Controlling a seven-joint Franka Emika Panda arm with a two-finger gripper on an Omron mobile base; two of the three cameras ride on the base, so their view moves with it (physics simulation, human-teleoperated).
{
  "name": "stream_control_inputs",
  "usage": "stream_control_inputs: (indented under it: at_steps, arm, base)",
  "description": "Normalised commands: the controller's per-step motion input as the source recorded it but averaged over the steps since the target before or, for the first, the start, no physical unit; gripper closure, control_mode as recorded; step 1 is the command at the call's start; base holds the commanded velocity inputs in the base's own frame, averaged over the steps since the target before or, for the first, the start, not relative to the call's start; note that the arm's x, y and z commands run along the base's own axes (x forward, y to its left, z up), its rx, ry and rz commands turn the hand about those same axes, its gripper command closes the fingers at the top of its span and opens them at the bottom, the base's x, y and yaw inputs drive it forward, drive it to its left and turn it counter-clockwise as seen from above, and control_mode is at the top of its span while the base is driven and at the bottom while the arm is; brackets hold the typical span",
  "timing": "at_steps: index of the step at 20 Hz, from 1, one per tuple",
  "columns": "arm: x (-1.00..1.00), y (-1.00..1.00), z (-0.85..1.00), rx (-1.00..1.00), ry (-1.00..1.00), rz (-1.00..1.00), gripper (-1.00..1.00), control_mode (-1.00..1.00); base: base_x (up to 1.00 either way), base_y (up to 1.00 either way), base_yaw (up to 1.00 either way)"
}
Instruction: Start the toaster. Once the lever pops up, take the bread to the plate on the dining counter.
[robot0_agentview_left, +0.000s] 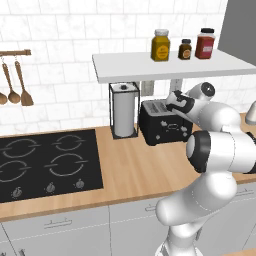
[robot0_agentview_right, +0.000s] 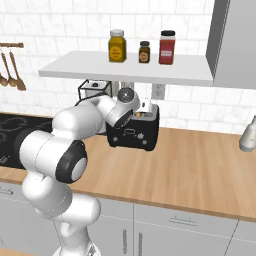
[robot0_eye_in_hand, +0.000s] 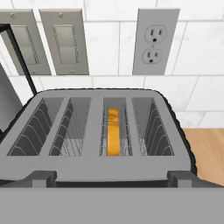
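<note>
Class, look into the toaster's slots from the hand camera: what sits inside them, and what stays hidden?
The toaster holds one slice of bread standing edge-up in the third slot from the left. The other slots show bare wire racks. The bread's lower part and the slot bottoms are hidden.

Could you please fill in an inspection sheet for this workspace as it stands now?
Surface: wood counter, stovetop set in at left.
Job's things: toaster against the wall; bread upright in a slot.
Clutter: paper-towel holder left of the toaster; three jars on the shelf.
Gripper: gripper open, hovering above the toaster's front edge, holding nothing.
Cables: nothing seen.
Surroundings: tiled wall, outlet, hanging wooden spoons.
</note>
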Motion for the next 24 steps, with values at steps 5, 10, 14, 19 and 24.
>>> stream_control_inputs:
  at_steps: [5,10,14,19,24]
  arm:
    - [0.00,0.00,0.00,0.00,0.00,0.00,-1.00,-1.00]
    - [0.00,0.00,0.00,0.00,0.00,0.00,-1.00,-1.00]
    - [0.00,0.00,0.00,0.00,0.00,0.00,-1.00,-1.00]
    - [0.00,0.00,0.00,0.00,0.00,0.00,-1.00,-1.00]
    - [0.00,0.00,0.00,0.00,0.00,0.00,-1.00,-1.00]
  base:
    - [0.00,0.00,0.00]
    - [0.00,0.00,0.00]
    - [0.00,0.00,0.00]
    - [0.00,0.00,0.00]
    - [0.00,0.00,0.00]
